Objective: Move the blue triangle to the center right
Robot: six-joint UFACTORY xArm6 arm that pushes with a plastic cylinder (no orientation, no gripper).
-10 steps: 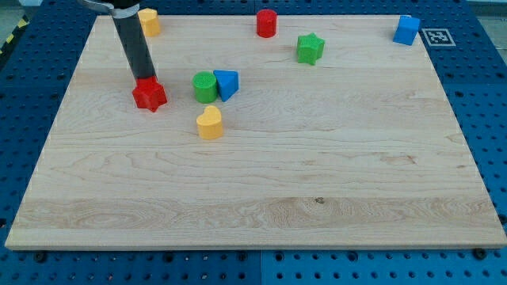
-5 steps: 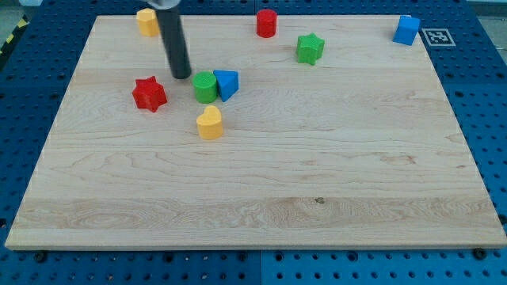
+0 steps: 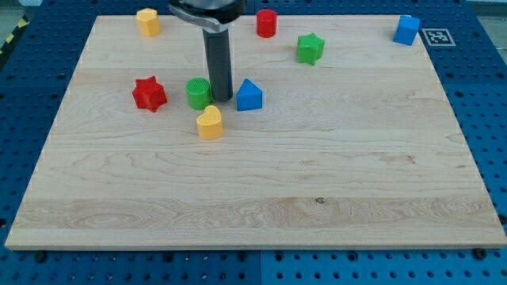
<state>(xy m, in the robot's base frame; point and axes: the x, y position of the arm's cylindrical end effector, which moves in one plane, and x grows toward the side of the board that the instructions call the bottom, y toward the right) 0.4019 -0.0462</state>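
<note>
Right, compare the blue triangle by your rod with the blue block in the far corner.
The blue triangle sits mid-board, just right of my tip; the blue block sits alone at the board's top right corner. The triangle shows a peaked top; the corner block looks more boxy. Both are blue and similar in size.

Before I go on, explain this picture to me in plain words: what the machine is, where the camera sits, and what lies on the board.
This is one camera looking down at a slant on a wooden board; where it is mounted is not on record. The dark rod from the view's top is a robot arm's end. It holds nothing; it only pushes. My tip stands between the green block and the blue triangle. Also on the board: a red star, a yellow heart, a yellow block, a red block, a green star and a blue block.
</note>
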